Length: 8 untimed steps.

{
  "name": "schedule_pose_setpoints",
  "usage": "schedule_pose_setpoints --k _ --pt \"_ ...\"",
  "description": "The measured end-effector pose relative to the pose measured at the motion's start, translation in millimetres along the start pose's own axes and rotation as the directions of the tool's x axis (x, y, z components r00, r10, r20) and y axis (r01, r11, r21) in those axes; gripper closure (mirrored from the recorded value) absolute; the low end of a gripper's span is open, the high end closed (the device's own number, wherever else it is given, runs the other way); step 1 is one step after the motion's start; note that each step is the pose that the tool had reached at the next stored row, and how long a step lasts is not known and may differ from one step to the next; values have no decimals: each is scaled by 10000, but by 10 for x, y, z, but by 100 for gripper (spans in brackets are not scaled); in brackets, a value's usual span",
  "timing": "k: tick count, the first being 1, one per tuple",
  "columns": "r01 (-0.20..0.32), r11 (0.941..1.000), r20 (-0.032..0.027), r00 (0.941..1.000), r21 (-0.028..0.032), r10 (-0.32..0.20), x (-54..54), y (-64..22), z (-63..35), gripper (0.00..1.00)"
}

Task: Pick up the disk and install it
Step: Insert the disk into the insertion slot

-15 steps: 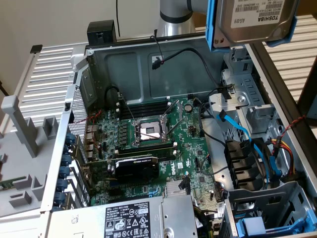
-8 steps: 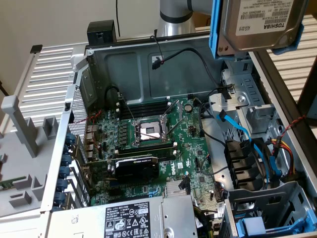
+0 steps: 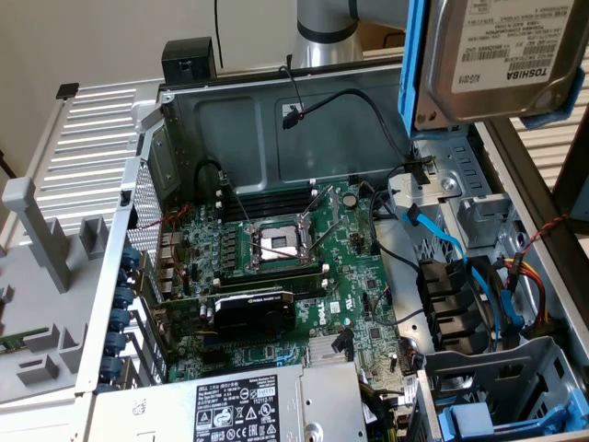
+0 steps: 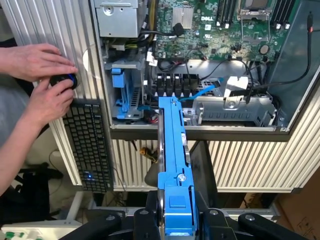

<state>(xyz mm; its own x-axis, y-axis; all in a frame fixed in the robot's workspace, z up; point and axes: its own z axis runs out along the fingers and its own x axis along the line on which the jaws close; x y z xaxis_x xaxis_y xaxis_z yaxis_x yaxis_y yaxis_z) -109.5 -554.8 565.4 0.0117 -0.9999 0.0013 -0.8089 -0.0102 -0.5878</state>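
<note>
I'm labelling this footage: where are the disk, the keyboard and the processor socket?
the disk (image 3: pixel 515 51): exterior view, on its white label.
keyboard (image 4: pixel 88 145): wrist view, middle of the keys.
processor socket (image 3: pixel 276 244): exterior view, centre of the socket.

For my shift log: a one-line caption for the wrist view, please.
Gripper holds the disk edge-on over the open computer case; a person's hands work near a keyboard.

Above the open grey metal computer case (image 3: pixel 241 129), the flat grey-metal disk (image 3: pixel 515 46) in its blue plastic carrier (image 3: pixel 411 69) is cut off by the exterior view's edge. Beside the case, a person's hands (image 4: pixel 35 60) half hide a small black round object (image 4: pixel 64 80); the black gripper (image 4: pixel 178 218) clamping the carrier runs out of frame.
</note>
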Motion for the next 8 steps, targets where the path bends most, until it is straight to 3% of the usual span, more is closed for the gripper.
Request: schedule_pose_setpoints --k 8 --pt "-26 10000 31 10000 7 26 228 26 62 63"
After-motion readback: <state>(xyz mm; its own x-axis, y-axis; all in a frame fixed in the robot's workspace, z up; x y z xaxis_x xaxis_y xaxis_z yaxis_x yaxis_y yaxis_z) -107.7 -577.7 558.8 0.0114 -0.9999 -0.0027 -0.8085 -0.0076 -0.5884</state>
